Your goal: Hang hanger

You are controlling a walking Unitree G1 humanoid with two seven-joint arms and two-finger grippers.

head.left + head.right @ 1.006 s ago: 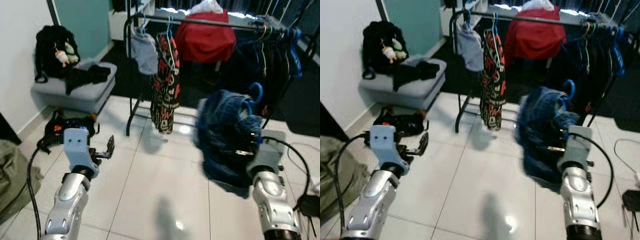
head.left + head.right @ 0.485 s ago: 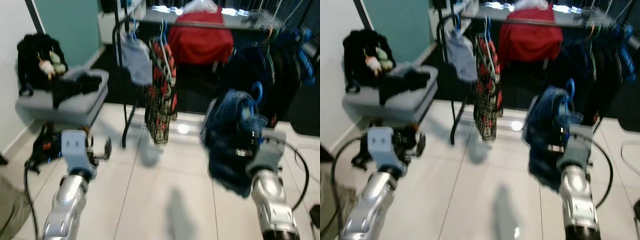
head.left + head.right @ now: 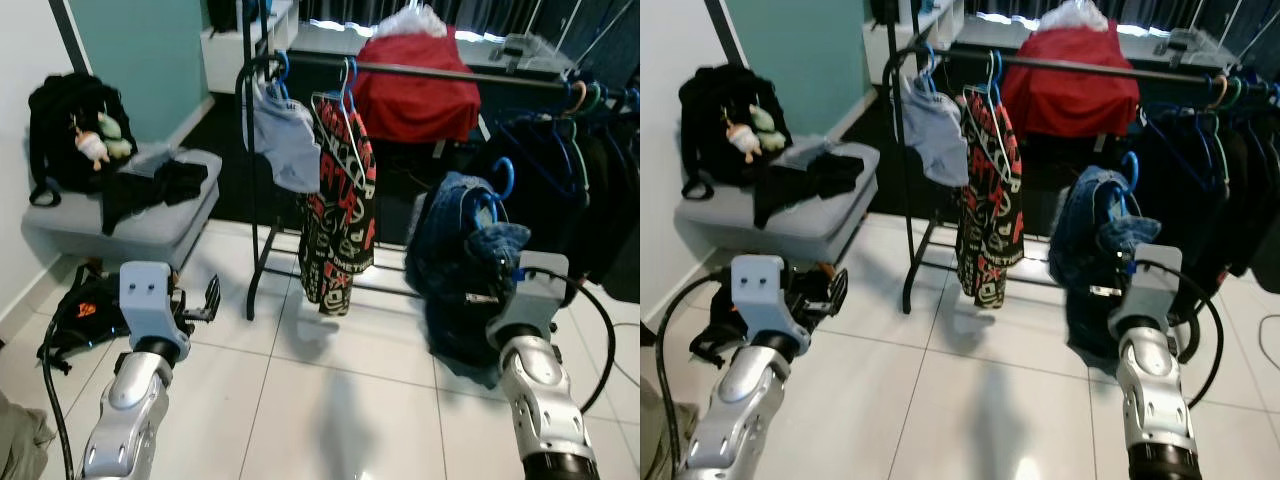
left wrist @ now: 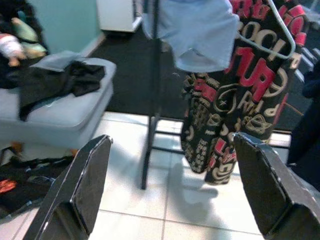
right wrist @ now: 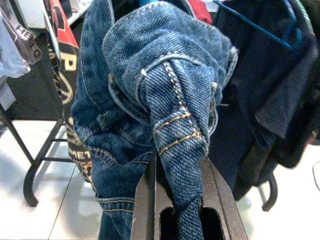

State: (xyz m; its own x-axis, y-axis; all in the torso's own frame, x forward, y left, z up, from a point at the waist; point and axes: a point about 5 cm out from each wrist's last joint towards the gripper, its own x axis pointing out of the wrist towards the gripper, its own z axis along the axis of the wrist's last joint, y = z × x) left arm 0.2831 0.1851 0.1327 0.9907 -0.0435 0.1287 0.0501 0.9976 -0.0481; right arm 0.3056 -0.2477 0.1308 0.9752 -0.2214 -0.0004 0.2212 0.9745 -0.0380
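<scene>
A blue hanger (image 3: 508, 178) carries bunched denim jeans (image 3: 455, 260). My right gripper (image 5: 180, 160) is shut on the denim and holds it up in front of the clothes rack, with the hanger's hook below the black rail (image 3: 450, 73). The hook is free of the rail and sits between the red garment (image 3: 415, 95) and the dark clothes (image 3: 590, 190). The denim hides most of the right fingers (image 5: 145, 200). My left gripper (image 3: 205, 300) is open with nothing in it, low on the left, pointing toward the rack's left post (image 4: 152, 95).
On the rail hang a grey-blue top (image 3: 285, 140) and a black-and-red patterned garment (image 3: 340, 220). A grey ottoman (image 3: 60, 232) at left holds a backpack and black clothing. A black bag (image 3: 85, 310) lies on the white tiles beside it.
The whole view has shifted and sharpened, so the camera moved. The rack now looks slightly nearer and more centred. The right gripper still holds the jeans up; the left gripper stays open.
</scene>
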